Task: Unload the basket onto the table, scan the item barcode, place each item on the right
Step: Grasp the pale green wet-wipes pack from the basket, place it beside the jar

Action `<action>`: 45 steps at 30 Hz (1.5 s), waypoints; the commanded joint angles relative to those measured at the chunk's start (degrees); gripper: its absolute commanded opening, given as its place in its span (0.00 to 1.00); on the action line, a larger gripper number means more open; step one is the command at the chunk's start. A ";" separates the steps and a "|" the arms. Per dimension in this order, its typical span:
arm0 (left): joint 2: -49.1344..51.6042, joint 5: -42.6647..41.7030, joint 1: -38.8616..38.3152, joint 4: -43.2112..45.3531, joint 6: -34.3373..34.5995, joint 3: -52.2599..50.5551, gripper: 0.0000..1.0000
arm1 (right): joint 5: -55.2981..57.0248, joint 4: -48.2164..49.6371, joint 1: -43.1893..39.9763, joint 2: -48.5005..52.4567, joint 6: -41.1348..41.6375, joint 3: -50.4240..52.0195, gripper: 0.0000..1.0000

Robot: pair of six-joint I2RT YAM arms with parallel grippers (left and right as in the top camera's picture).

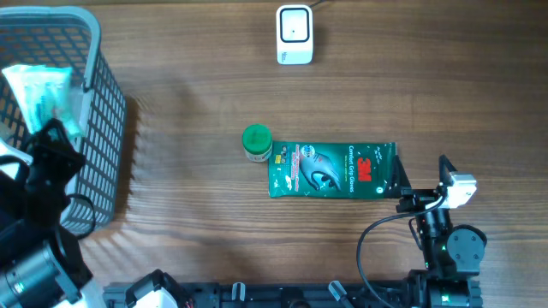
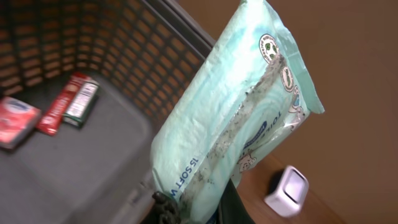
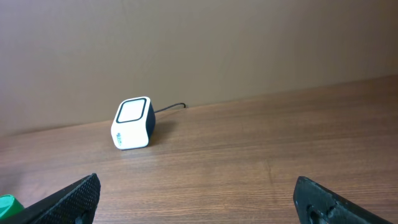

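Wipes pack clenched in left jaws above basket edge; right jaws released, scanner well ahead.

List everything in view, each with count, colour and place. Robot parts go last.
table: one, brown wood, under everything
basket: one, grey, left side of the table
wipes pack: one, pale green, held above the basket
red packet: one, red, on the basket floor
red box: one, red, on the basket floor
green-and-white box: one, beside the red box
scanner: one, white, far middle of the table
jar: one, green lid, at the left end of the gloves packet
gloves packet: one, green, flat at mid-table
left gripper: one, black, shut on the wipes pack
right gripper: one, black, open, just right of the gloves packet
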State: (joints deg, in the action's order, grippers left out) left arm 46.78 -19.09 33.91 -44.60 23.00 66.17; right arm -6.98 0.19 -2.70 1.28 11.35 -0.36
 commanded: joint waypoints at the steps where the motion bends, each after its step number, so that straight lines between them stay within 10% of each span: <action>1: -0.59 -11.67 -0.13 -3.76 -0.55 0.31 0.04 | 0.79 0.17 0.26 -0.26 0.70 0.07 1.00; 14: 3.26 -8.00 -21.14 -13.73 -8.63 -6.58 0.04 | 0.79 0.17 0.26 -0.26 0.70 0.07 1.00; 34: 31.36 2.78 -43.28 13.25 24.06 -27.15 0.04 | 0.79 0.17 0.26 -0.26 0.68 0.07 1.00; 38: 30.16 4.68 -47.43 14.03 28.52 -27.06 0.38 | 0.76 0.17 0.26 -0.26 0.68 0.07 1.00; 40: 28.61 4.83 -48.41 13.90 28.50 -26.84 1.00 | 0.79 0.17 0.26 -0.26 0.70 0.07 1.00; 45: 22.34 6.97 -48.59 10.54 28.48 -24.46 1.00 | 0.79 0.17 0.26 -0.26 0.70 0.07 1.00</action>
State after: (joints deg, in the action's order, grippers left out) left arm 73.36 -15.20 -14.33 -32.23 50.37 39.42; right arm -6.98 0.19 -2.70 1.28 11.35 -0.36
